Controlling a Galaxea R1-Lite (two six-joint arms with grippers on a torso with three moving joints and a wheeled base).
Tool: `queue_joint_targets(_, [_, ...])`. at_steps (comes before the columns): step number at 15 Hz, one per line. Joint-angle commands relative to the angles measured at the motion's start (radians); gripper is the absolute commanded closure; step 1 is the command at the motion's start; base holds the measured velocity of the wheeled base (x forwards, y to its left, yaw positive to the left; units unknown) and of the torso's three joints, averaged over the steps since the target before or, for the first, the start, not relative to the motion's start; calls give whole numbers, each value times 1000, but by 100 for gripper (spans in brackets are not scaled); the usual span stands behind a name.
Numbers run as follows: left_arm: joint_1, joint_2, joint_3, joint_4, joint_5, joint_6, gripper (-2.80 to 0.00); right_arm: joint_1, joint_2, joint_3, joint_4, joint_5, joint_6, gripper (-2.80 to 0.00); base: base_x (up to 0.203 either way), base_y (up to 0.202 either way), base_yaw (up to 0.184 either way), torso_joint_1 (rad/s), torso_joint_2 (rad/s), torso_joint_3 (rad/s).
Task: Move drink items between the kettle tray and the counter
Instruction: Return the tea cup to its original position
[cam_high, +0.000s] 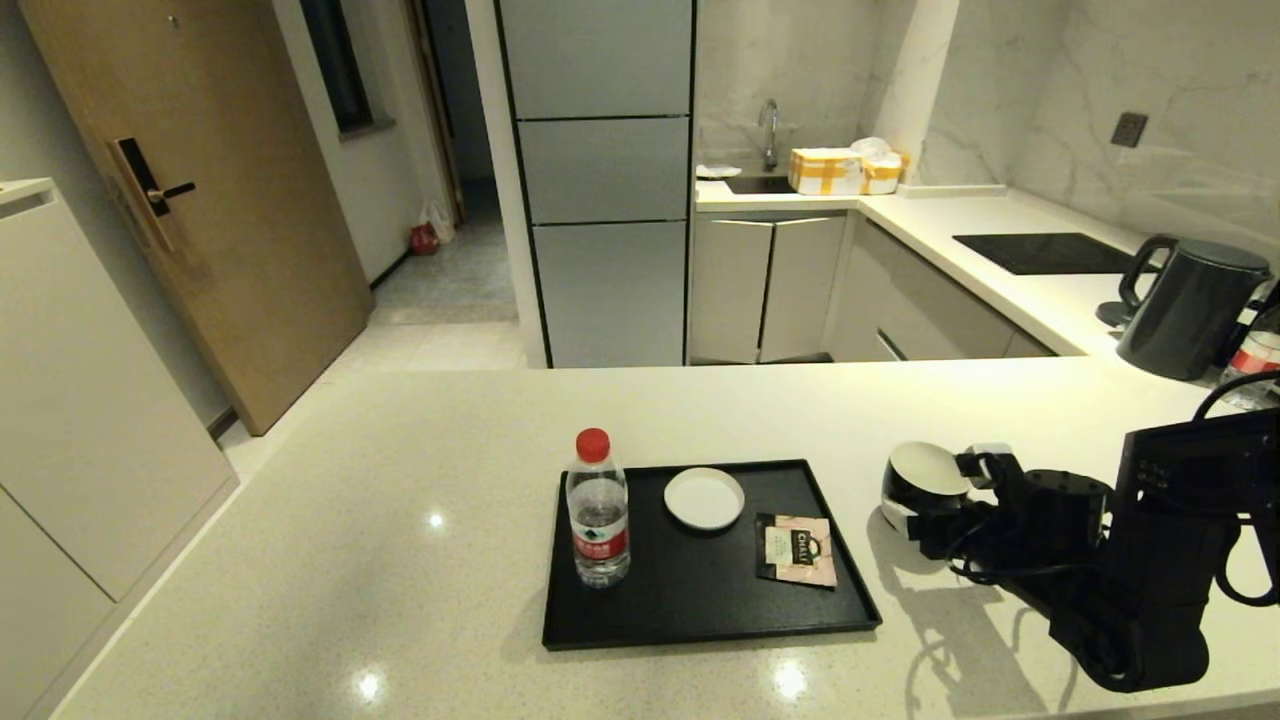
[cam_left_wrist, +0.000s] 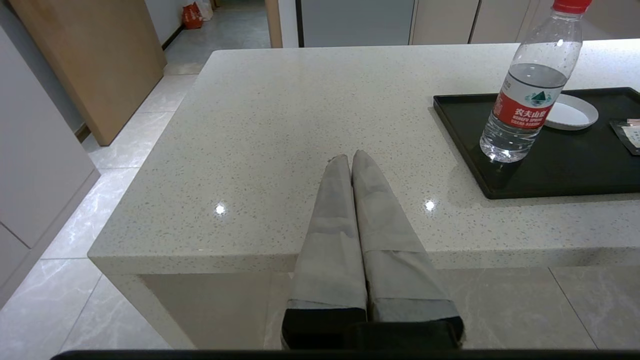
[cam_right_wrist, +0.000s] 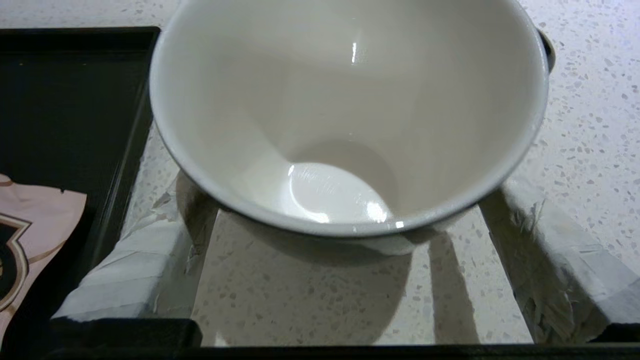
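The black cup with its white inside stands on the cream counter, just right of the black kettle tray. My right gripper reaches in from the right, and its taped fingers stand open on both sides of the cup under the rim. The pink-and-black tea sachet lies flat on the tray's right part and also shows beside the cup. My left gripper hangs shut and empty over the counter's near left edge, outside the head view.
A water bottle with a red cap and a white saucer stand on the tray. A dark kettle and a glossy hob panel are at the far right. The counter's left edge drops to the floor.
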Motion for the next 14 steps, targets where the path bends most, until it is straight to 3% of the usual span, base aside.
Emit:
queue_joint_targets(1, [0,-2,2,0,1,0,0,1,7,-11,-7,1,-1,-280,0,0,0,0,0,0])
queue_joint_targets(14, [0,-2,2,0,1,0,0,1,17,-90,50,0,-1,-280,0,0,0,0,0,0])
